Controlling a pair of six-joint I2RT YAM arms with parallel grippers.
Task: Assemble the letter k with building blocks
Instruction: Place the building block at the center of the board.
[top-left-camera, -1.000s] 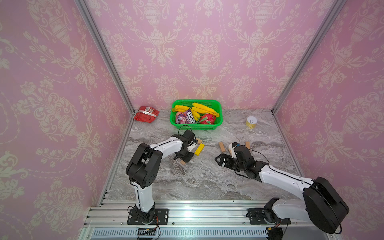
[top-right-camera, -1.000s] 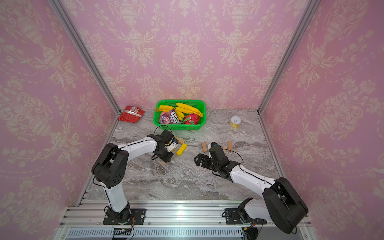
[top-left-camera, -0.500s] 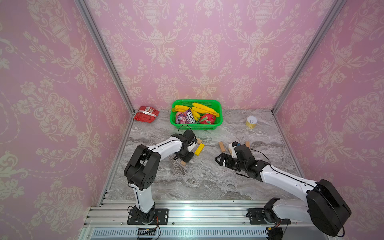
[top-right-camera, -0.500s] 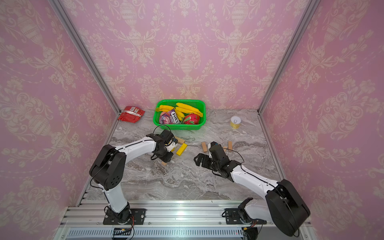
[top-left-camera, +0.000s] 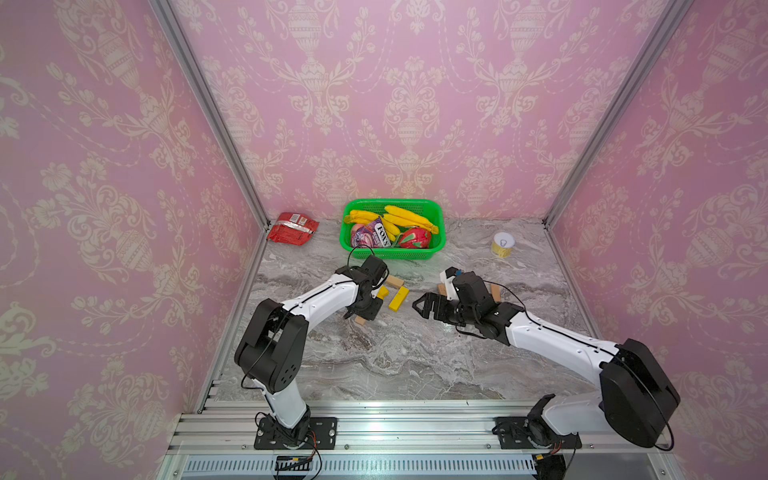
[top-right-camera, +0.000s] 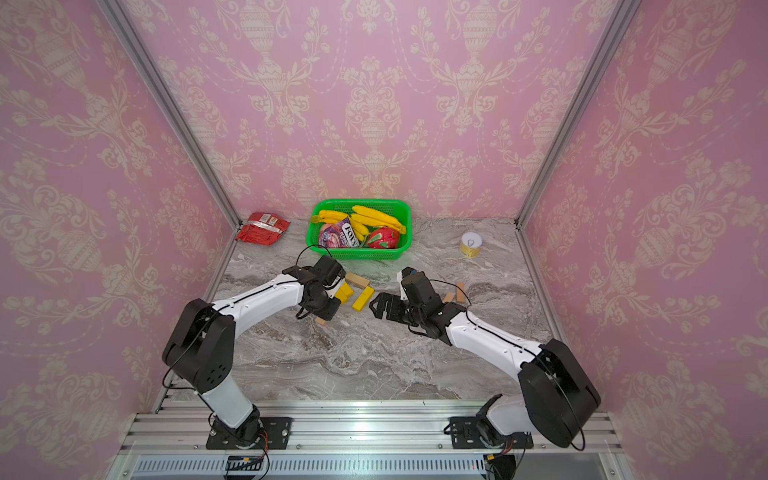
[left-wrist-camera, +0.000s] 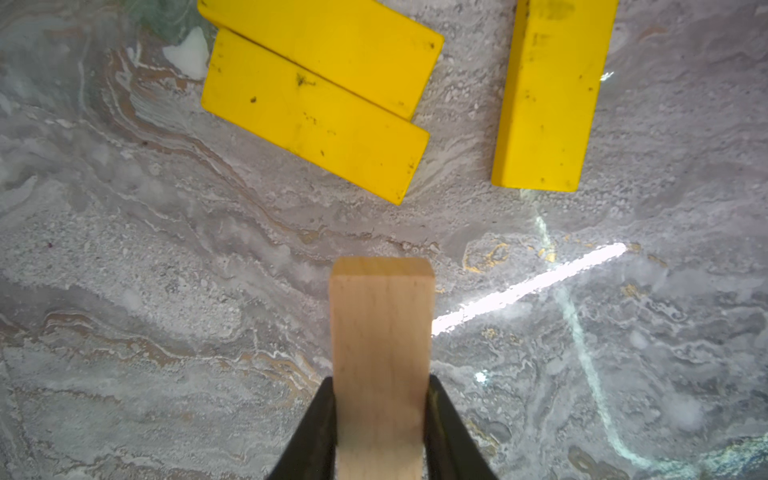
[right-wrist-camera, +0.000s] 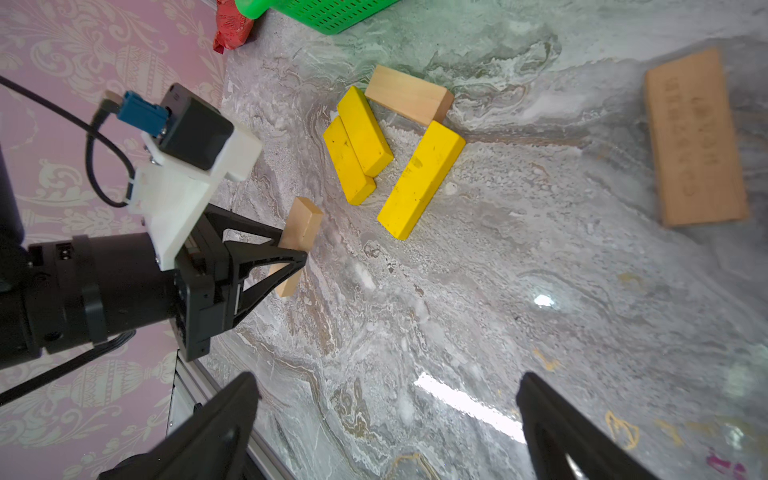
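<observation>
My left gripper (left-wrist-camera: 380, 384) is shut on a tan wood block (left-wrist-camera: 380, 328) that juts out past its fingertips, low over the marble. The right wrist view shows this held block (right-wrist-camera: 301, 226) slanted, near the table. Just beyond it lie two yellow blocks side by side (left-wrist-camera: 316, 116) and a third yellow block (left-wrist-camera: 548, 95) apart from them. Another wood block (top-left-camera: 394, 282) lies behind those. In both top views my left gripper (top-left-camera: 365, 309) (top-right-camera: 322, 309) covers most of its block. My right gripper (top-left-camera: 424, 307) (right-wrist-camera: 386, 399) stands open and empty, facing the yellow blocks.
More wood blocks (top-left-camera: 494, 293) (top-right-camera: 448, 297) lie behind my right wrist, one large in the right wrist view (right-wrist-camera: 694, 137). A green basket (top-left-camera: 434, 249) with bananas and packets stands at the back. A red packet (top-left-camera: 292, 227) and a yellow can (top-left-camera: 503, 244) sit near the back corners.
</observation>
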